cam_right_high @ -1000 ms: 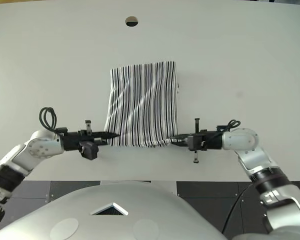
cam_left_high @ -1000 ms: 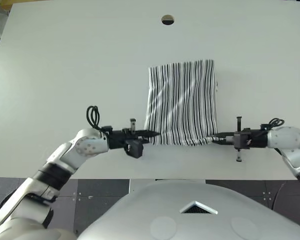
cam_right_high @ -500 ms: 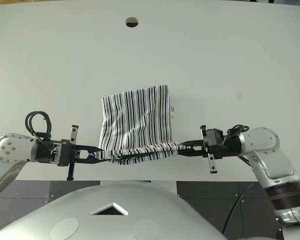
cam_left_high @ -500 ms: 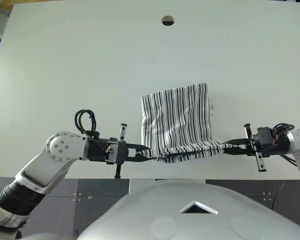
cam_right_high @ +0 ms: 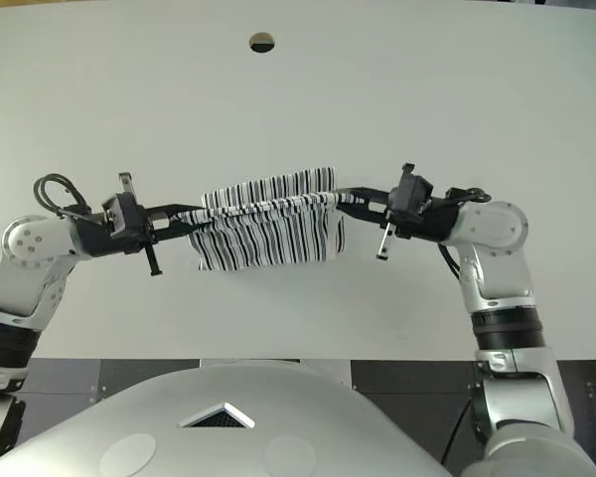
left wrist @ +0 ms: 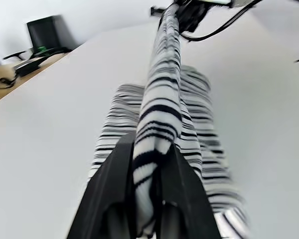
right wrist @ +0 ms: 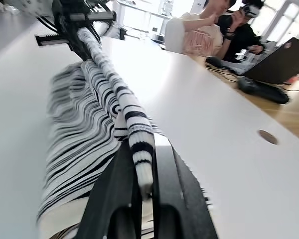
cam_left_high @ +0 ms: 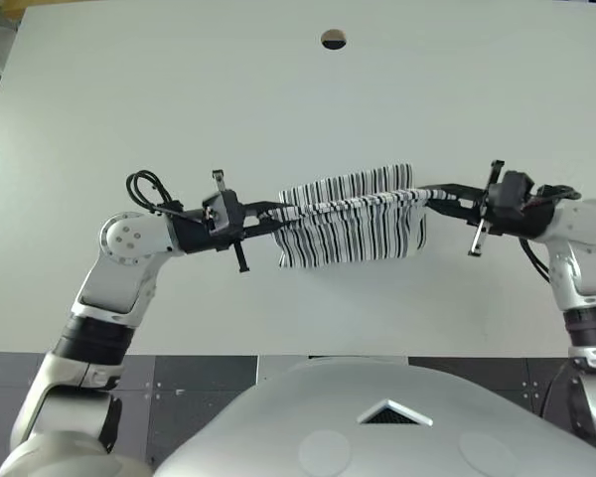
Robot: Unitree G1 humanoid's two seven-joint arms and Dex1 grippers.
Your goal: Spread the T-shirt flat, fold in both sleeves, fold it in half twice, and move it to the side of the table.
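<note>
The black-and-white striped T-shirt (cam_left_high: 353,224) lies folded at the middle of the white table (cam_left_high: 159,109). Its near edge is lifted and pulled taut into a rolled band above the rest of the cloth. My left gripper (cam_left_high: 278,210) is shut on the band's left end, and my right gripper (cam_left_high: 432,196) is shut on the right end. In the left wrist view the fingers (left wrist: 177,179) pinch the striped hem (left wrist: 157,119), which runs off to the other gripper. The right wrist view has the fingers (right wrist: 164,169) clamped on the hem (right wrist: 132,122) the same way.
A round cable hole (cam_left_high: 333,40) sits near the table's far edge. The front edge (cam_left_high: 278,355) runs just below the arms, with dark floor beyond. A laptop (right wrist: 284,62) and a dark object (right wrist: 261,88) rest on a wooden desk past the table.
Both grippers have lifted the shirt's near edge off the table and carried it up and away from me over the cloth. The flat part showing is now shorter.
</note>
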